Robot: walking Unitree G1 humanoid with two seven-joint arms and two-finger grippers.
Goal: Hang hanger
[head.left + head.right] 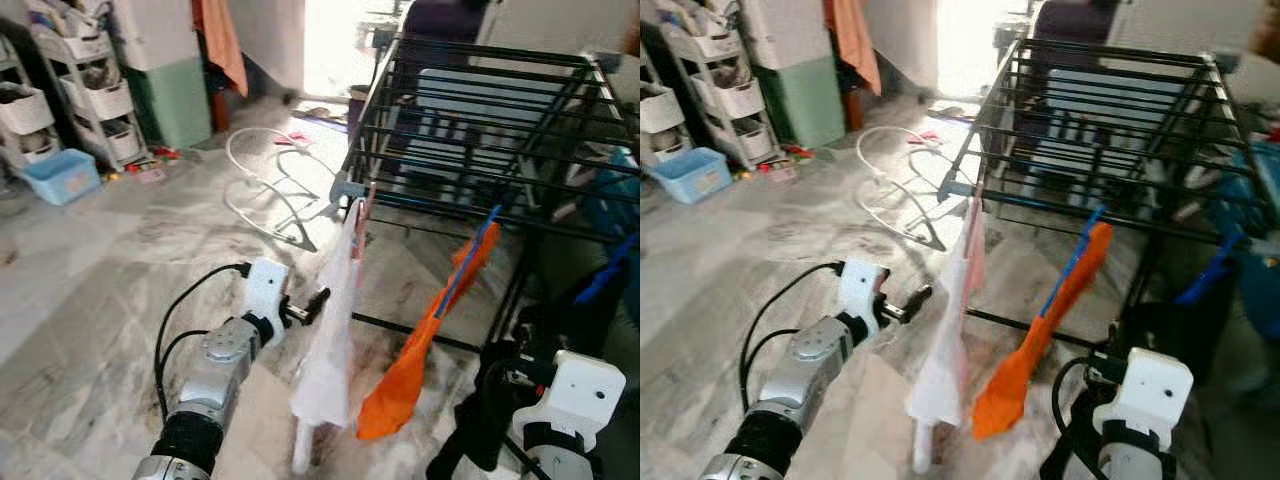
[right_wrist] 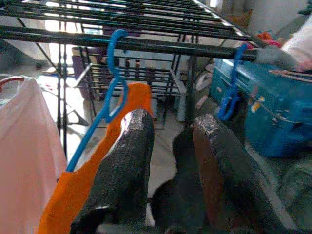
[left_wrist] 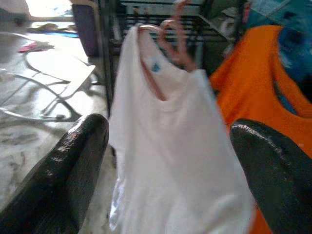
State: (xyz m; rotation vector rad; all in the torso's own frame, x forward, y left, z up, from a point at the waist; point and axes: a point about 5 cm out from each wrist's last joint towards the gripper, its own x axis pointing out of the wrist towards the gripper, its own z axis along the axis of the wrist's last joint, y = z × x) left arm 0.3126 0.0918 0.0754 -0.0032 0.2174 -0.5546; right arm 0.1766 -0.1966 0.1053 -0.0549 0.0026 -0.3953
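You're looking down at a black drying rack (image 1: 480,110) standing on a marble floor (image 1: 90,270). A pink hanger (image 3: 168,34) is hooked on the rack's near rail, right at the near-left corner, and a white shirt (image 1: 330,340) is hanging off it, drooping almost to the floor. Just beside it along the same rail, a blue hanger (image 2: 109,83) is carrying an orange garment (image 1: 415,370), and another blue hanger (image 2: 231,92) is sitting further along towards the right end.

Your left gripper (image 1: 312,305) is hovering just beside the white shirt, level with its middle, not touching it. Its fingers (image 3: 73,165) are spread wide apart with nothing between them; in the left wrist view the shirt and the pink hook are sitting straight ahead in the gap.

Your right gripper (image 2: 173,161) is hanging low at the near-right side of the rack, pointing level just below the rail with the blue hooks. Its fingers (image 2: 124,170) are a little apart, and there's something dark showing in the gap between them, but you can't tell whether they're gripping it.

Away from the rack, a white wire frame (image 1: 270,190) is lying on the floor, a blue tub (image 1: 60,175) is sitting by white shelves (image 1: 85,80) at the far left, and a blue case (image 2: 278,112) is sitting past the rack's right end.
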